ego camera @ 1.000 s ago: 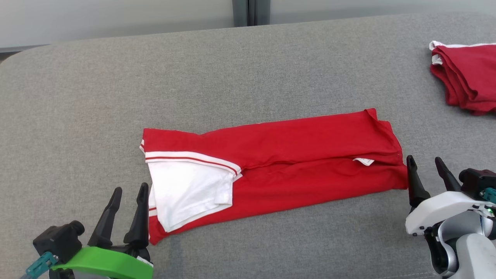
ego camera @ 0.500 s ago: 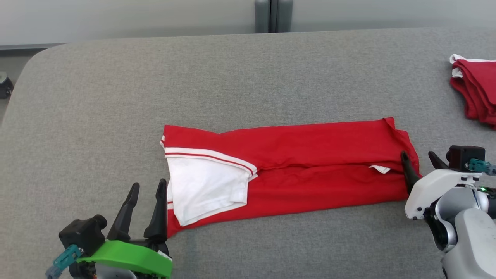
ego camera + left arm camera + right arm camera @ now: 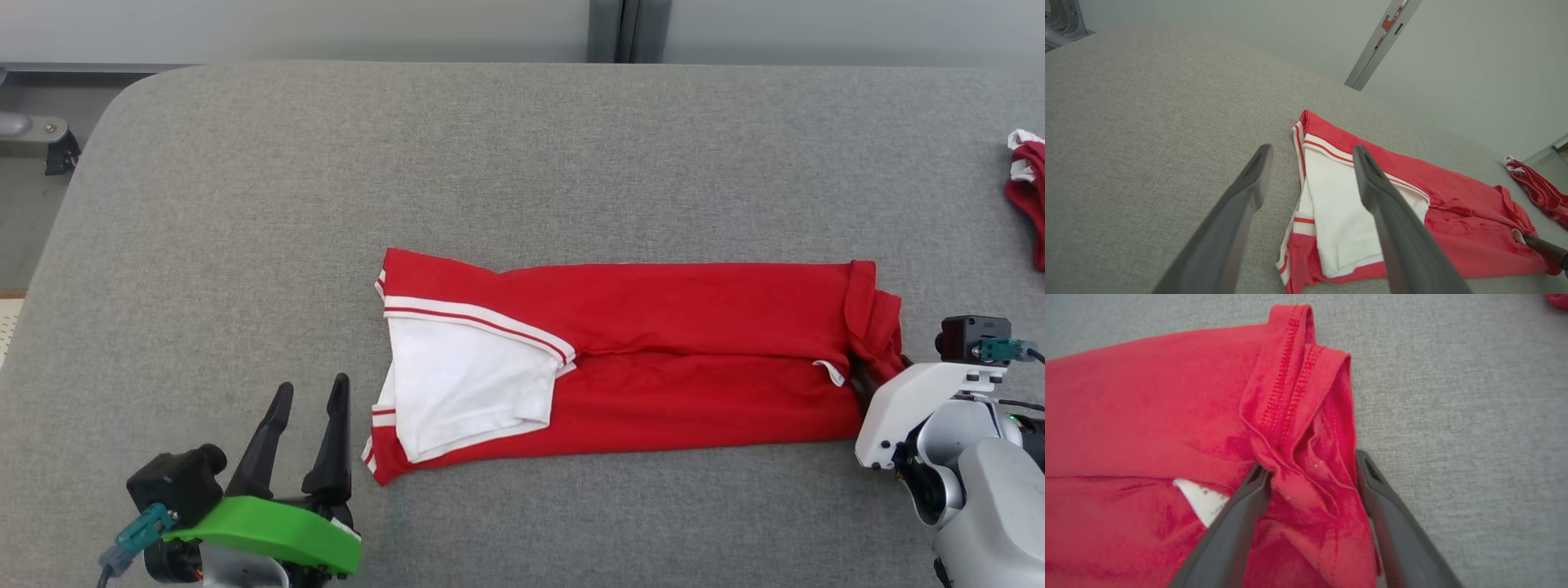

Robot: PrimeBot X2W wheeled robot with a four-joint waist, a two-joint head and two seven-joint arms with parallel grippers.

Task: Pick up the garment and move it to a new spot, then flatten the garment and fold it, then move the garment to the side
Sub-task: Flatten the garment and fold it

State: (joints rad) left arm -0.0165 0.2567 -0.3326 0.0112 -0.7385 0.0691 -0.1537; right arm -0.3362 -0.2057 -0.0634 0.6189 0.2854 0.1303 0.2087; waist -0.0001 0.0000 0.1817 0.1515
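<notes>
A red garment with white sleeve and striped trim lies folded lengthwise across the grey table. My left gripper stands open just left of the garment's near left corner, holding nothing; in the left wrist view its fingers frame the white sleeve of the garment. My right gripper is at the garment's right end. In the right wrist view it is open, its fingers straddling the bunched hem of the garment.
A second red garment lies at the table's far right edge, also seen as a heap in the left wrist view. The table's rounded left corner drops to the floor, with a metal bracket beyond it. A pale wall stands behind.
The head camera has shifted, so the whole picture moved. My right gripper came down onto the garment's right end, and the hem now bunches between its fingers. The left gripper stays open.
</notes>
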